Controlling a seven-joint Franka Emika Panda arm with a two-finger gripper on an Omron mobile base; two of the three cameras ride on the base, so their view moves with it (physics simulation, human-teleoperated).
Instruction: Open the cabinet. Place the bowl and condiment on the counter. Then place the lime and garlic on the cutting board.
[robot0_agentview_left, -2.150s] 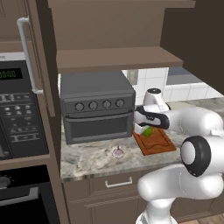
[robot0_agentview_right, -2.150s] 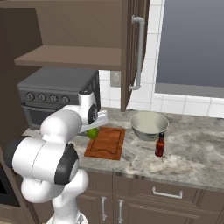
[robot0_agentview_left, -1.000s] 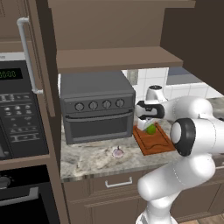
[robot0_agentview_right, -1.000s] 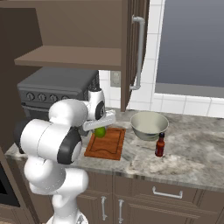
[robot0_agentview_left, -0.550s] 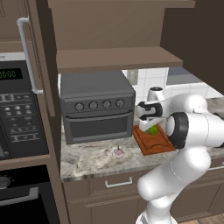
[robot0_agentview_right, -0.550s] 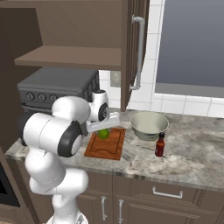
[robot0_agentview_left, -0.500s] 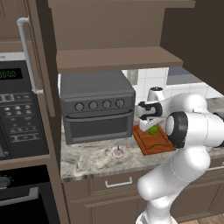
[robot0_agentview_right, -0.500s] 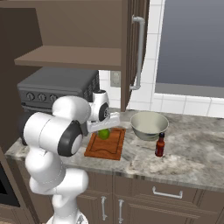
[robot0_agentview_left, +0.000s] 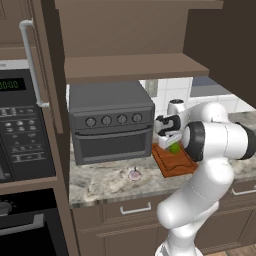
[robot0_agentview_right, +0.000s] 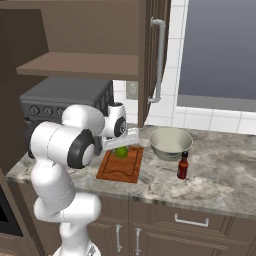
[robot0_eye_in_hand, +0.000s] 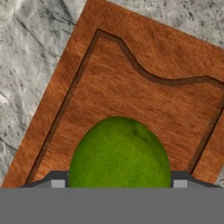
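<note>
The lime (robot0_eye_in_hand: 119, 153) is held just above the cutting board (robot0_eye_in_hand: 144, 109), near the board's back end by the toaster oven (robot0_agentview_left: 111, 120). The gripper (robot0_agentview_right: 122, 142) hangs right over it with its jaws on either side, and it reads as still pinched between the fingers. The garlic (robot0_agentview_left: 134, 174) lies on the counter (robot0_agentview_left: 105, 182) in front of the oven, well apart from the board. The bowl (robot0_agentview_right: 170, 141) and the condiment (robot0_agentview_right: 183, 165) already stand on the counter, right of the board. The cabinet (robot0_agentview_right: 90, 35) is open.

Risks: the round lime could roll off the board if a finger clips it as the hand lifts. The reach for the garlic is tight against the oven front, and the small bulb could slip or get pushed away.

Readable writing: green digits on the microwave (robot0_agentview_left: 22, 125) display, probably "00:00", too blurred to be sure.
</note>
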